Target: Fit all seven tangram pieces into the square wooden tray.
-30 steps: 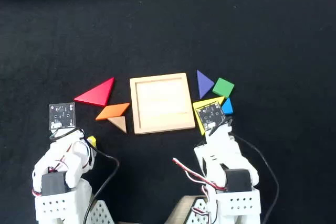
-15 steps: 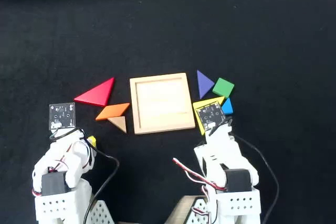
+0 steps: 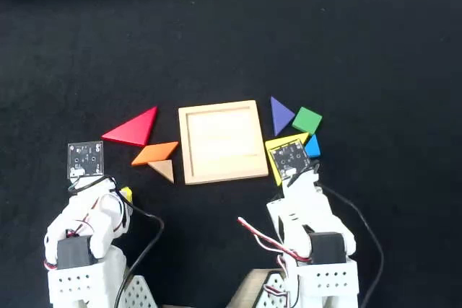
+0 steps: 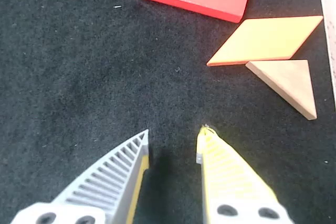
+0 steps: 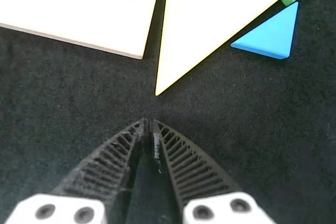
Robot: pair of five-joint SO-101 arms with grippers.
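Seven pieces all outside tray point(image 3: 183, 142), tray bare inside, sitting mid counter point(image 3: 231, 41). Off its left edge: red triangle point(image 3: 136, 129), orange parallelogram point(image 3: 154, 152), plain wood triangle point(image 3: 163, 169), last two just beside rim. Right side is bunched up: purple triangle point(image 3: 280, 113), green square point(image 3: 307, 120), yellow triangle point(image 5: 210, 19), blue triangle point(image 5: 270, 38). Yellow's edge runs along tray rim, thin gap. My left jaws spread over bare cloth. Right jaws pressed together, tips just short of yellow's corner. Loads of open counter past tray's far edge.

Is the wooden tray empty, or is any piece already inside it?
Empty: the wooden tray shows only bare wood inside; the red triangle lies outside it.
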